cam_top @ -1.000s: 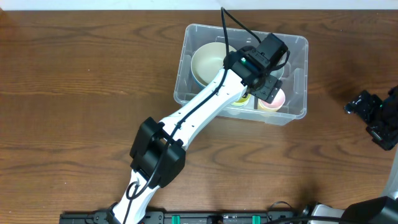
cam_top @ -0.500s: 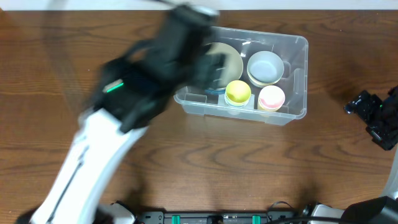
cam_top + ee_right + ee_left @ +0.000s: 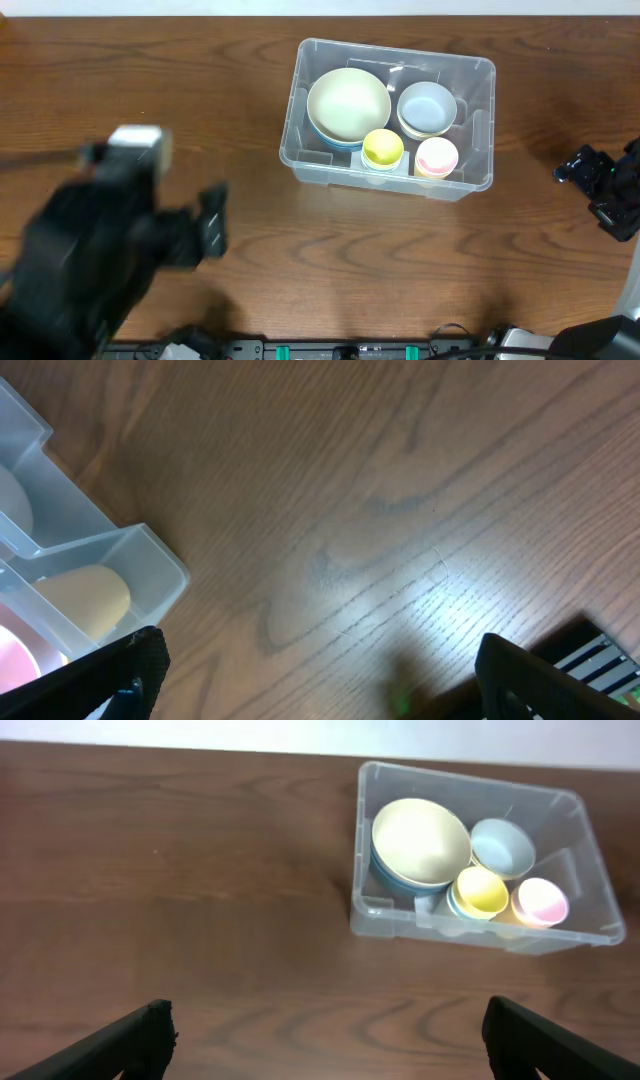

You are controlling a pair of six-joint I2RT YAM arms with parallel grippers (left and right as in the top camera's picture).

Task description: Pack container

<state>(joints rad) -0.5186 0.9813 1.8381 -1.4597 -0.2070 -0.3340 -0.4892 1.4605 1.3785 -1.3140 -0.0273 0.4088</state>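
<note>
The clear container (image 3: pixel 478 120) stands at the back middle of the table. It holds a large cream bowl (image 3: pixel 348 103) nested on a blue one, a pale blue bowl (image 3: pixel 427 105), a small yellow bowl (image 3: pixel 382 148) and a small pink bowl (image 3: pixel 436 156). The left wrist view shows the container (image 3: pixel 590 870) from afar with the same bowls. My left gripper (image 3: pixel 325 1040) is open and empty, blurred at the front left in the overhead view (image 3: pixel 205 235). My right gripper (image 3: pixel 320 680) is open and empty at the right edge (image 3: pixel 590 185), beside the container's corner (image 3: pixel 150 560).
Brown wooden tabletop all round the container. A black rail with green marks (image 3: pixel 380 350) runs along the front edge. The wall's pale strip lies behind the container.
My left arm has swung out of the container, back and to the front left, empty. The pale blue bowl now sits uncovered in the container. The right arm has not moved.
</note>
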